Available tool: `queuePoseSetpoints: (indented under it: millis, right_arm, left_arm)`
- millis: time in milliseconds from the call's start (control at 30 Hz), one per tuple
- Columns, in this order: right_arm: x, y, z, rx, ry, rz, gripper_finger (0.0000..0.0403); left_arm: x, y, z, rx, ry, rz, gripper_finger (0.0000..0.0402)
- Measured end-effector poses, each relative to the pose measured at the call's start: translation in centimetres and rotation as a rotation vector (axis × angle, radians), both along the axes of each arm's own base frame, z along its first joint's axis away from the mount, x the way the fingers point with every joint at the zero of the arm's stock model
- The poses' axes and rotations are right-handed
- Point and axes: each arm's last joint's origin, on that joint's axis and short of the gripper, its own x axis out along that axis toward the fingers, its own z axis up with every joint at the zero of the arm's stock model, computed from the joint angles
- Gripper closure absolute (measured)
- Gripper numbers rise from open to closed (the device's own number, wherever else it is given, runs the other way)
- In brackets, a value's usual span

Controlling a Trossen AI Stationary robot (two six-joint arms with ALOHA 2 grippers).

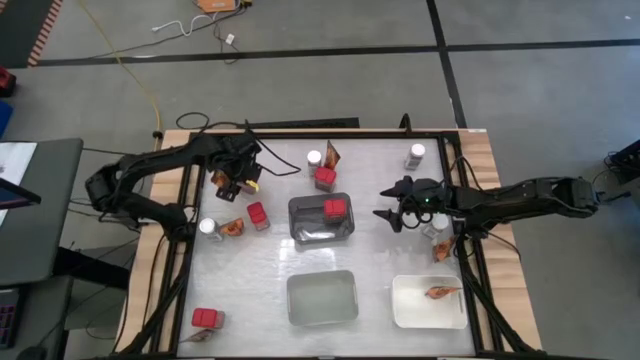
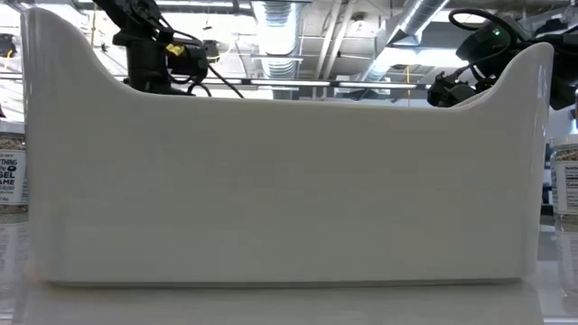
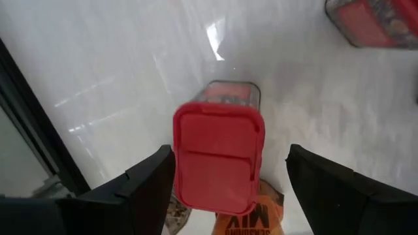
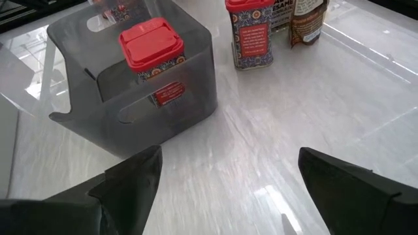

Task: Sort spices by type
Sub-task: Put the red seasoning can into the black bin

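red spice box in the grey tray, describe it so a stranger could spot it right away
Find the dark grey tray at the table's middle, above the two pale trays in the overhead picture. One red-lidded spice box stands upright in its top right corner. It is the only red box inside any tray; the others stand on the table.

Lab, exposed ceiling ducts (image 2: pixel 424 23), taped floor (image 1: pixel 300 52)

Glossy white counter (image 1: pixel 250 270) holding three trays: smoky grey tray (image 1: pixel 320 230) at centre, clear tray (image 1: pixel 322 299) near front edge, white tray (image 1: pixel 428 305) beside it. Grey floor (image 1: pixel 520 90), yellow cable (image 1: pixel 140 85) beyond.
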Motion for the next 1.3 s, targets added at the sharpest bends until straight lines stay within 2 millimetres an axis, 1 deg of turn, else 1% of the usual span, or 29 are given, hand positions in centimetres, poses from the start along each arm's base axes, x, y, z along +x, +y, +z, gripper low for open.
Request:
queuePoseSetpoints:
  millis: [100, 333, 733, 933, 1033, 1167, 1300]
  right_arm:
    - [0.0, 0.0, 0.0, 0.0, 0.0, -0.001, 0.0017]
    - [0.0, 0.0, 0.0, 0.0, 0.0, -0.001, 0.0017]
    - [0.0, 0.0, 0.0, 0.0, 0.0, -0.002, 0.0017]
    - [0.0, 0.0, 0.0, 0.0, 0.0, -0.002, 0.0017]
    - [0.0, 0.0, 0.0, 0.0, 0.0, -0.002, 0.0017]
    - [0.0, 0.0, 0.0, 0.0, 0.0, -0.002, 0.0017]
    - [0.0, 0.0, 0.0, 0.0, -0.001, -0.002, 0.0017]
  left_arm:
    - [-0.2, 0.2, -0.2, -0.001, 0.005, 0.009, 0.0123]
    - [0.2, 0.4, -0.1, -0.004, -0.04, -0.028, 0.0123]
    - [1.2, 1.3, -2.6, -0.076, 0.036, -0.004, 0.0123]
    - [1.2, 1.3, -2.9, -0.08, 0.053, -0.003, 0.0125]
    - [1.2, 1.3, -2.9, -0.07, 0.066, -0.008, 0.0146]
    - [1.1, 1.3, -2.9, -0.062, 0.071, 0.028, 0.0195]
    - [1.3, 1.4, -2.2, -0.048, 0.068, 0.079, 0.0196]
